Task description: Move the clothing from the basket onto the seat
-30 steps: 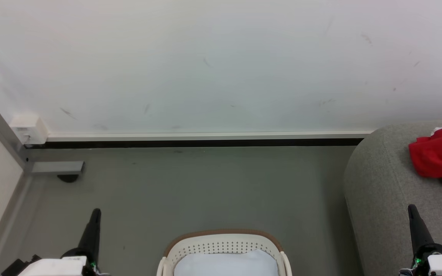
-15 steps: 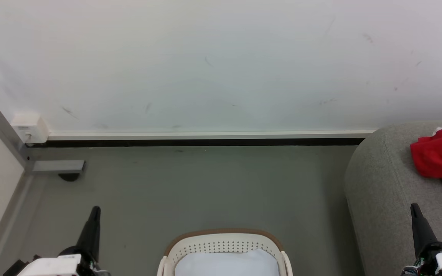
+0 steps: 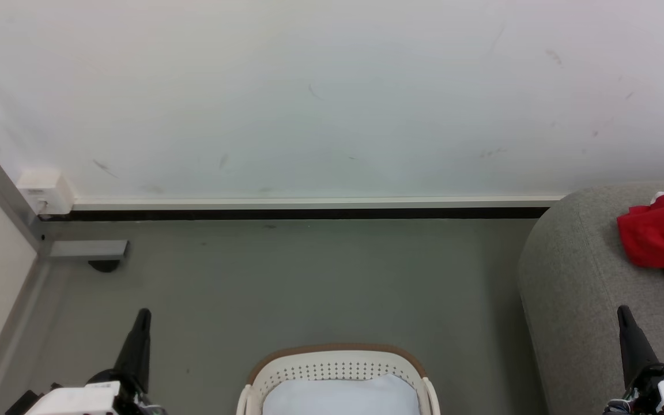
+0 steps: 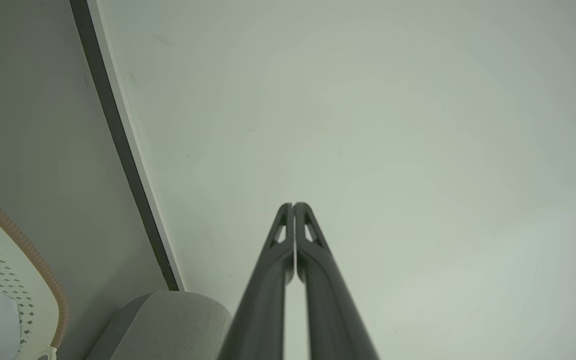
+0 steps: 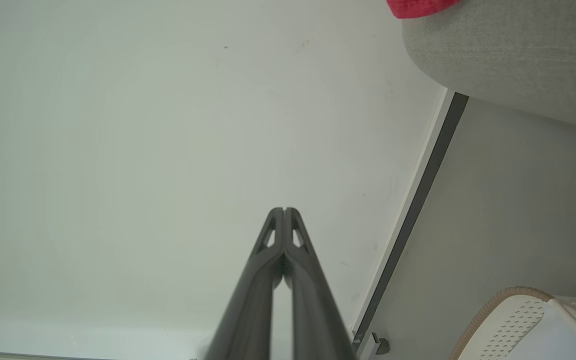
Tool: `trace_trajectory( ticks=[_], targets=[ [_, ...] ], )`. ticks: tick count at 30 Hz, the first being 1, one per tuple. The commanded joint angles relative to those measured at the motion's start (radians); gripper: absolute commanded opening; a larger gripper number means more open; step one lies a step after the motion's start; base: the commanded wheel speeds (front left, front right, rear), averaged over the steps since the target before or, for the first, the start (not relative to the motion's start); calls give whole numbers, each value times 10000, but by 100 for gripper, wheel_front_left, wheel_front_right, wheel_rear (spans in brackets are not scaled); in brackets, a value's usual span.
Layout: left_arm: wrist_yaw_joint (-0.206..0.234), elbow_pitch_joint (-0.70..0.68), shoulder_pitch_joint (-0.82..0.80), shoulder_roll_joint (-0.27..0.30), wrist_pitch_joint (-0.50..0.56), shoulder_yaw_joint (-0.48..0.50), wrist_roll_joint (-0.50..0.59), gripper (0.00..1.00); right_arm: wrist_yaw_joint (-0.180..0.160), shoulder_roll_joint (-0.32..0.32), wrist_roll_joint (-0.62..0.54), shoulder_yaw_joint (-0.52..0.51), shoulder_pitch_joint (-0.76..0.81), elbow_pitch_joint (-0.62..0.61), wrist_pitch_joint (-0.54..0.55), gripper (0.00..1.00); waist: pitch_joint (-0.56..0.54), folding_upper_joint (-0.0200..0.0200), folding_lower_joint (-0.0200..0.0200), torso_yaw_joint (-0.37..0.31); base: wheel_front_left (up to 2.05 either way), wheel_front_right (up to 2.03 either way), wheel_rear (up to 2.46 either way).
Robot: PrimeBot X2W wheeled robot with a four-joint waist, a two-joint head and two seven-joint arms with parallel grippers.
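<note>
Clothing (image 3: 660, 239), red, lies on the seat (image 3: 568, 276); white cloth (image 3: 340, 397) in the basket (image 3: 338, 364); left pincer (image 4: 293, 206), right pincer (image 5: 284, 211) pressed together, empty.

White wall (image 3: 332, 86) meets grey floor (image 3: 309, 276) along dark skirting (image 3: 309, 214).

On the floor (image 3: 309, 276) at near centre, the basket (image 3: 338, 364), with a cloth piece (image 3: 340, 397) lying in it; behind, well apart, the wall (image 3: 332, 98). Right of the basket, the seat (image 3: 574, 276), its far end by that wall, with the clothing (image 3: 657, 236) heaped on it. Left of the basket, over the floor, the left gripper (image 3: 144, 314); over the seat's near part, the right gripper (image 3: 621, 312).
</note>
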Motion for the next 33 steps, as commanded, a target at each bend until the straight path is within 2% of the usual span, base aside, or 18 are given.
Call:
trace_trajectory(
  ticks=[1,33],
  targets=[
    [-35,3,-95,17,45,32,-125,0,-24,-38,43,-54,-115,23,32,0,0,0,0,-1,0,0,0],
    [-36,0,-94,19,42,27,-129,0,-24,40,-62,-141,-127,30,110,0,0,0,0,-1,0,0,0]
  ],
)
